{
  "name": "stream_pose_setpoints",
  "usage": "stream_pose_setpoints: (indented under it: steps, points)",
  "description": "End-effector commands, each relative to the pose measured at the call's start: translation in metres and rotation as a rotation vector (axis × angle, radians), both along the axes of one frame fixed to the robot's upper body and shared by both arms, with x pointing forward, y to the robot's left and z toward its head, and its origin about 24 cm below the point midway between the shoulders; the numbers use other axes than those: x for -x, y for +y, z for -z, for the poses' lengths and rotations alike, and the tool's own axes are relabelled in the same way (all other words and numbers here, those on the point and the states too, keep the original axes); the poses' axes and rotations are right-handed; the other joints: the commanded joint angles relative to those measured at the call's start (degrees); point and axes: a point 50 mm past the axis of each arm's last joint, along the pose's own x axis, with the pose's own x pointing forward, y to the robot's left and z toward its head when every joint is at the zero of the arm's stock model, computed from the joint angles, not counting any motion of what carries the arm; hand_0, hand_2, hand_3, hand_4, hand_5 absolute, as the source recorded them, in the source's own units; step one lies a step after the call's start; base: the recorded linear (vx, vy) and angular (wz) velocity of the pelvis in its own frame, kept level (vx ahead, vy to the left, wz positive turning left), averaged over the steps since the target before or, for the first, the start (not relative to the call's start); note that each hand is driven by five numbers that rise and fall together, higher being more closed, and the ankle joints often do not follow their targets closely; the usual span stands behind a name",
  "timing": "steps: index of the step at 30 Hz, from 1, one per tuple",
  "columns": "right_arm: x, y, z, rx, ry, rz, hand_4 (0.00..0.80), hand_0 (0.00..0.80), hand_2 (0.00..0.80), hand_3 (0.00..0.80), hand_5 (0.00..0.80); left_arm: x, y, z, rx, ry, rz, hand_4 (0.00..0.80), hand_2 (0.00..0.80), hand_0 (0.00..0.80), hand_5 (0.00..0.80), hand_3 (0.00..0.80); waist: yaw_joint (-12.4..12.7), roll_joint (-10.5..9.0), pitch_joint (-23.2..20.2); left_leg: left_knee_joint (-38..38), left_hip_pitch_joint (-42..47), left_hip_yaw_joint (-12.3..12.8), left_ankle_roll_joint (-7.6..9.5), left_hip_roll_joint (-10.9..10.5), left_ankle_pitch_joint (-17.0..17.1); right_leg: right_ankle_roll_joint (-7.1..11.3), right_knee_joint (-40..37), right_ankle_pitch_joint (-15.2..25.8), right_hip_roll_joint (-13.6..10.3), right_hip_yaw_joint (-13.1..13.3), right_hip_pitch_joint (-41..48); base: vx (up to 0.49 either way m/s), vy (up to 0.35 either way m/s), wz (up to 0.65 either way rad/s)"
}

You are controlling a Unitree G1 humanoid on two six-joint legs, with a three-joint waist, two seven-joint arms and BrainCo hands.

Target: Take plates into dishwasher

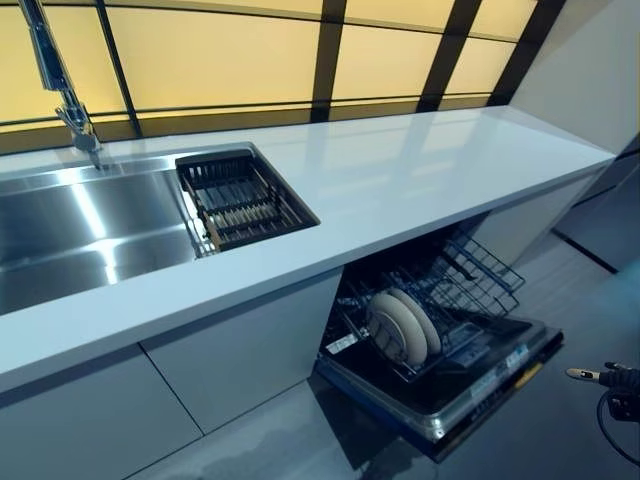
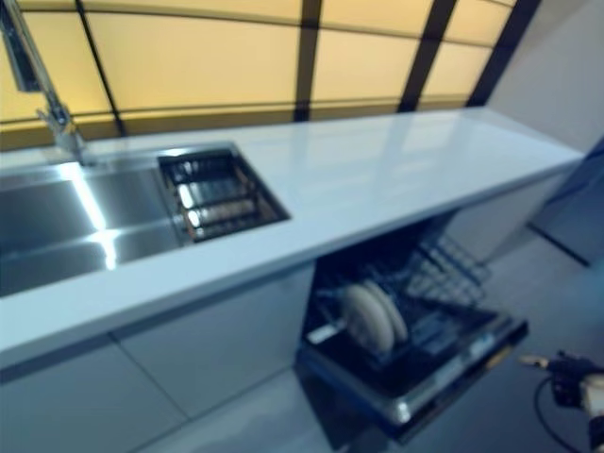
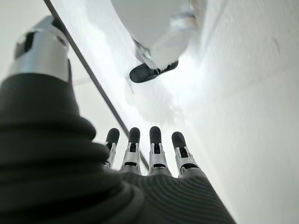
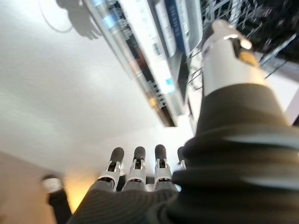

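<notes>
1. Judging from the open dishwasher (image 1: 440,350) under the desk (image 1: 400,180), we count the task well along: two plates (image 1: 403,326) stand upright on edge in its pulled-out lower rack (image 1: 470,285), leaning against each other.
2. We see no plate left on the desk, and the dark drainer basket (image 1: 243,198) set in the sink (image 1: 90,235) shows only its bars; whether anything lies deeper in it we cannot tell.
3. What may be left, in our judgement, is pushing the rack in and lifting the door.
4. Our right hand (image 4: 140,172) hangs low beside the dishwasher's door, its fingers straight and relaxed, holding nothing; the eye views catch only its edge at the lower right.
5. Our left hand (image 3: 145,154) appears in no eye view; only its own wrist view shows it, fingers straight and empty, pointed down at the pale floor (image 3: 243,93).
6. Only the right wrist view shows the door's front edge close up; only the eye views show the plates.
</notes>
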Motion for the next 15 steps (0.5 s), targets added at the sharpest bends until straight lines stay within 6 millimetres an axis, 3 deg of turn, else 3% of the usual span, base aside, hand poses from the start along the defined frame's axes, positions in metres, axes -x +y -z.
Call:
stream_pose_setpoints:
  steps: [1,5,9,13,14,15]
  points:
    - [-0.023,0.003,-0.026,-0.012,-0.146,-0.046,0.0,0.0,0.0,0.0,0.0,-0.015,0.007,-0.008,-0.032,-0.069,-0.045,0.0,0.0,0.0,0.0,0.0,0.79,-1.21,0.74,-5.7,-5.83,0.33,3.08,-1.38,7.21,0.98,3.96,-5.35,-2.15,1.39,8.44,-0.2,-0.141,-0.02]
    - [-0.016,0.012,-0.003,-0.087,-0.111,-0.034,0.0,0.0,0.0,0.0,0.0,-0.006,0.012,-0.007,-0.024,-0.086,-0.111,0.0,0.0,0.0,0.0,0.0,1.09,0.75,1.03,-8.39,-5.84,-1.52,2.36,-0.08,8.98,-1.29,8.28,-9.75,-0.26,2.01,7.11,-0.161,-0.143,0.1]
    - [-0.002,0.016,0.019,-0.175,-0.037,-0.043,0.0,0.0,0.0,0.0,0.0,0.009,0.014,-0.004,-0.007,-0.102,-0.209,0.0,0.0,0.0,0.0,0.0,0.84,2.71,1.42,-10.37,-5.72,-1.11,1.6,0.88,8.98,-3.97,10.91,-11.47,2.36,1.08,5.59,-0.098,-0.161,0.16]
    - [0.017,0.022,0.043,-0.257,-0.012,-0.003,0.0,0.0,0.0,0.0,0.0,0.006,0.011,-0.003,0.006,-0.133,-0.214,0.0,0.0,0.0,0.0,0.0,-0.34,3.77,2.55,-7.45,-3.96,2.63,1.59,-0.42,10.46,-5.55,10.08,-10.02,4.46,-1.09,5.47,-0.159,-0.159,0.39]
    - [0.021,0.024,0.048,-0.28,-0.015,0.008,0.0,0.0,0.0,0.0,0.0,0.006,0.01,-0.002,0.011,-0.136,-0.212,0.0,0.0,0.0,0.0,0.0,-0.71,3.43,2.79,-3.8,-3.34,2.23,2.12,-1.32,9.35,-6.28,9.9,-9.51,4.41,-1.65,5.09,-0.298,-0.241,0.62]
    - [0.024,0.027,0.054,-0.317,-0.019,0.018,0.0,0.0,0.0,0.0,0.0,0.007,0.008,-0.002,0.017,-0.137,-0.215,0.0,0.0,0.0,0.0,0.0,-1.05,2.39,2.82,2.2,-3.34,0.38,3.74,-3.13,5.06,-7.1,9.43,-8.13,3.71,-2.21,4.25,-0.267,-0.189,0.78]
